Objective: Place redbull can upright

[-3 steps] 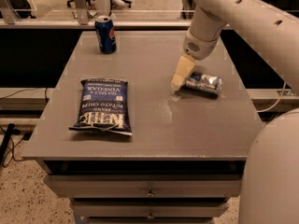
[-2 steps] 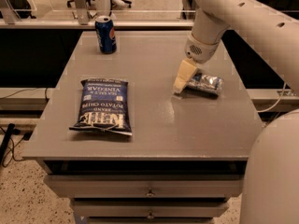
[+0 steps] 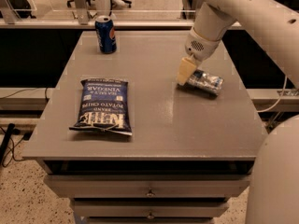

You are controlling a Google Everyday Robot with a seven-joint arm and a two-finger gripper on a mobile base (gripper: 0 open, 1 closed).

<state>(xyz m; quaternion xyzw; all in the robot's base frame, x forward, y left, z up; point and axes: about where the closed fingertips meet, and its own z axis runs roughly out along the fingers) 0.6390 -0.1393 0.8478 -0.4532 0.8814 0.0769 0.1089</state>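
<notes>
The redbull can (image 3: 206,81), slim and silver with blue patches, lies on its side on the right part of the grey table (image 3: 154,120). My gripper (image 3: 185,77) hangs from the white arm coming in from the upper right. It is down at table level, at the can's left end and touching or almost touching it. The part of the can nearest the gripper is hidden behind it.
A dark blue Pepsi can (image 3: 106,34) stands upright at the table's back left. A blue chip bag (image 3: 103,105) lies flat at the left front. The table has drawers below, and the robot's white body (image 3: 275,176) is at the right front.
The gripper has shifted slightly to the right, closer to the lying can. The can has stayed on its side in about the same spot.
</notes>
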